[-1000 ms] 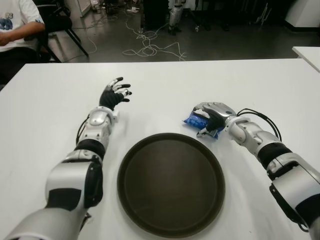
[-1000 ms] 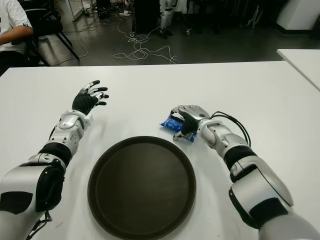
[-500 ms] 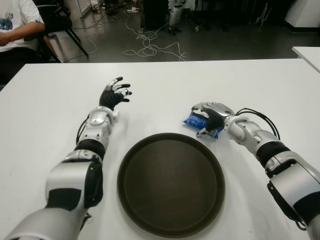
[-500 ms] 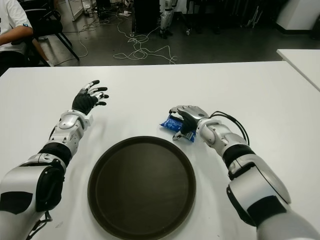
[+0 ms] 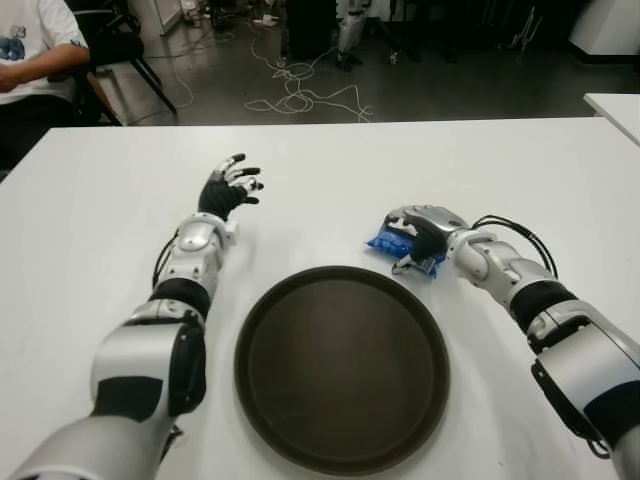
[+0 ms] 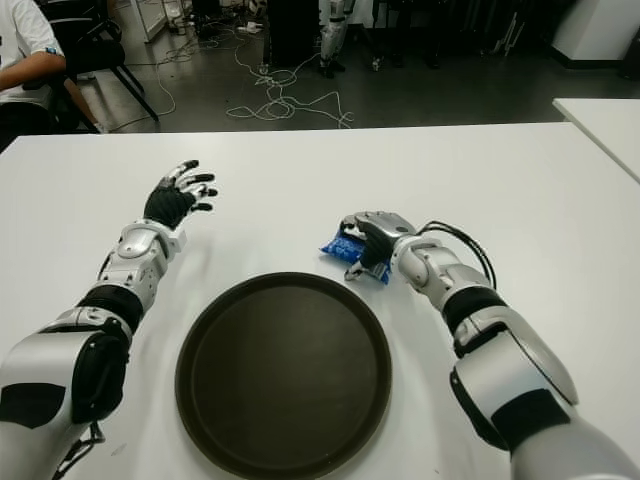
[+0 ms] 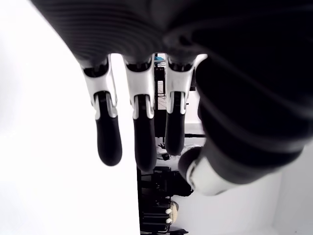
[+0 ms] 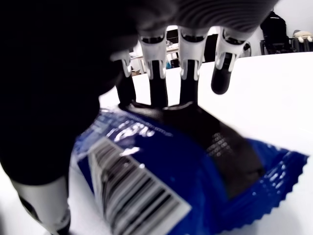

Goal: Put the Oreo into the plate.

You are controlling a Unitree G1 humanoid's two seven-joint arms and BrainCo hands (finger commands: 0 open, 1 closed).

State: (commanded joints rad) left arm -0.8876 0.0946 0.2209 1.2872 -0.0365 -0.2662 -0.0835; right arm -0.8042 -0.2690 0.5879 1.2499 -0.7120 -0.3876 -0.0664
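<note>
Counting items on white surface [image 5: 330,180]: one blue Oreo packet [image 5: 398,246], one round dark plate [image 5: 342,366], two robot hands. Oreo packet flat on surface, just beyond plate's far right rim, apart from it, outside plate. Right hand [image 5: 424,232] draped over packet from the right; fingers [image 8: 157,88] curled down onto the wrapper's top, thumb at its near side, closing on it. Packet not lifted. Wrapper print: white barcode panel visible in right wrist view; other lettering blurred, brand name not legible. Left hand [image 5: 230,187] above surface, well to the left of packet, beyond plate's left side; fingers [image 7: 108,137] spread and relaxed, holding nothing.
</note>
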